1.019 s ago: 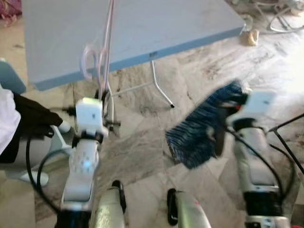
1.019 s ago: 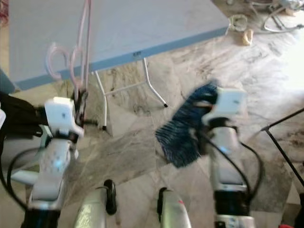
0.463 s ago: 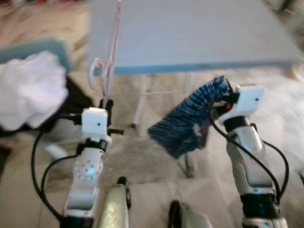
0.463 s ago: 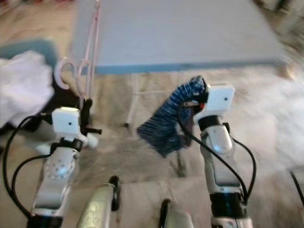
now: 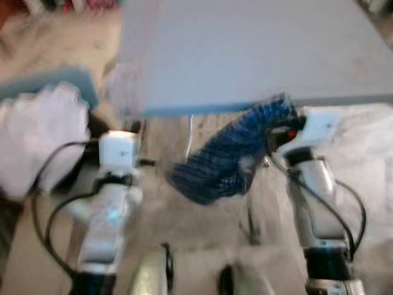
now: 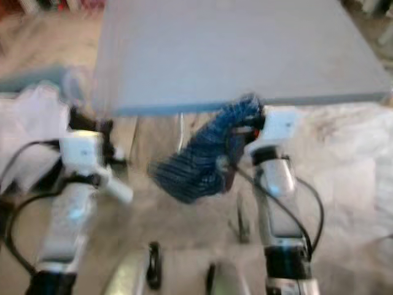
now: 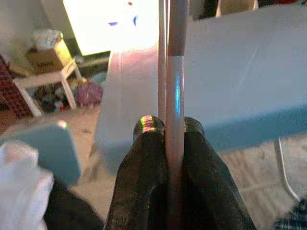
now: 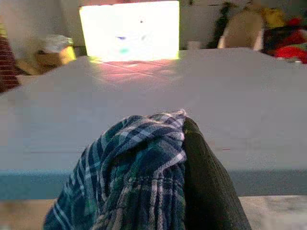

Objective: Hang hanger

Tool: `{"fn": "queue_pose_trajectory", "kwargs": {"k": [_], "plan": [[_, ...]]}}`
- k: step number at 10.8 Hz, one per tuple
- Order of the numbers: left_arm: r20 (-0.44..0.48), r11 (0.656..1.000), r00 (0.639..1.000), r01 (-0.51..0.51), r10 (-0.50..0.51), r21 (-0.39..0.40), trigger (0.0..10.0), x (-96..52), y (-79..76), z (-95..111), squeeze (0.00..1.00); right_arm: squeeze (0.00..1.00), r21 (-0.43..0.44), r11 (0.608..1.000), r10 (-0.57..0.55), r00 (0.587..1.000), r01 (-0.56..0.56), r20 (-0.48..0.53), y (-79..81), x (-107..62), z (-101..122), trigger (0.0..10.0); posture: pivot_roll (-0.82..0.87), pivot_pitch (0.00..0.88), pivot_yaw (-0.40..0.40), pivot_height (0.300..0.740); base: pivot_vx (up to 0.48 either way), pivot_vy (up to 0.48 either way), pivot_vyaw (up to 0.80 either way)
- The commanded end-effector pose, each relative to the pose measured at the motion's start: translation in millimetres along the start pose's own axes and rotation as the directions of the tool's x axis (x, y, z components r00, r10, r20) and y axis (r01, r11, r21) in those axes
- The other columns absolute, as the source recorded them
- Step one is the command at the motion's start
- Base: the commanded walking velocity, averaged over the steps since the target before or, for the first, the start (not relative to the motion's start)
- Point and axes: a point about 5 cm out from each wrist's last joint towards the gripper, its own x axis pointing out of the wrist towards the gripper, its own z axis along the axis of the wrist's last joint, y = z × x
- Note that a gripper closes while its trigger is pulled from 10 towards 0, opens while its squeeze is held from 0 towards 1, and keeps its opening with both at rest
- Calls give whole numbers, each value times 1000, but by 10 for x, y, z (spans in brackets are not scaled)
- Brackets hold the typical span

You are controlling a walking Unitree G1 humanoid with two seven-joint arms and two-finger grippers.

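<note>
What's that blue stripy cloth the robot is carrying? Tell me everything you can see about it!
The blue plaid cloth looks like a soft woven shirt, checked in dark blue, green and white. It is bunched up and draped over the right gripper, covering one finger and touching the other black finger. It hangs down in loose folds towards the robot's left, in front of the grey table, above the marble floor.

**Blurred heads, cropped wrists**

Both eye views smear on me; the pink hanger (image 5: 126, 92) is a faint ghost there. My left wrist view cuts its rods (image 7: 173, 96) off above. Plaid cloth (image 8: 129, 177) covers one right finger.
</note>
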Motion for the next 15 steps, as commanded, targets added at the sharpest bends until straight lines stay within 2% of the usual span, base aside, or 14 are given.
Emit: {"fn": "queue_pose_trajectory", "kwargs": {"k": [1, 3, 5, 7, 8, 10, 12, 13, 14, 15], "plan": [[3, 999, 999, 38, -38, -11, 10000, -2, -85, 0, 0, 0, -30, 998, -50, 999, 50, 4, -126, -61, -14, 10000, 6, 193, 26, 740, 480, 0, 0], [4, 999, 999, 54, -54, -8, 10000, 42, -110, -15, 0, 0, -22, 995, -97, 995, 97, -27, -207, -149, -132, 10000, 18, 154, 29, 740, 480, 0, 0], [28, 999, 998, 47, -48, 6, 10000, 102, -87, 28, 0, 0, -6, 997, -76, 997, 76, 6, -139, -29, -80, 10000, 34, 145, 23, 740, 480, 0, 0], [83, 999, 996, 30, -33, 33, 10000, 139, -94, 152, 0, 0, -72, 997, 11, 993, -3, 114, -74, 336, 215, 10000, 66, 180, -15, 740, 480, 0, 347], [82, 999, 997, -1, -2, 34, 10000, 122, -78, 159, 0, 0, -53, 998, 42, 985, -34, 169, -8, 554, 376, 10000, 79, 189, -28, 740, 472, 0, 763], [89, 999, 996, -15, 12, 34, 10000, 115, -85, 195, 0, 0, -16, 999, 34, 972, -31, 232, 35, 713, 556, 10000, 93, 200, -31, 740, 459, 0, 716], [71, 1000, 997, -15, 13, 27, 10000, 134, -86, 180, 0, 0, 35, 999, 27, 954, -40, 298, 101, 983, 746, 10000, 89, 210, -28, 740, 341, 0, 347], [75, 999, 997, -1, -2, 38, 10000, 160, -136, 205, 0, 0, 15, 997, 65, 914, -78, 400, 205, 1323, 1171, 10000, 102, 207, -33, 740, 0, 0, 0], [79, 999, 997, -4, 1, 36, 10000, 159, -143, 211, 0, 0, 43, 997, 40, 889, -67, 457, 198, 1452, 1467, 10000, 108, 205, -40, 740, 0, 0, 0], [55, 999, 998, -19, 17, 38, 10000, 118, -146, 160, 0, 0, 56, 998, -23, 844, -8, 536, 130, 1542, 1868, 10000, 114, 202, -49, 740, 0, 0, 0]]}}
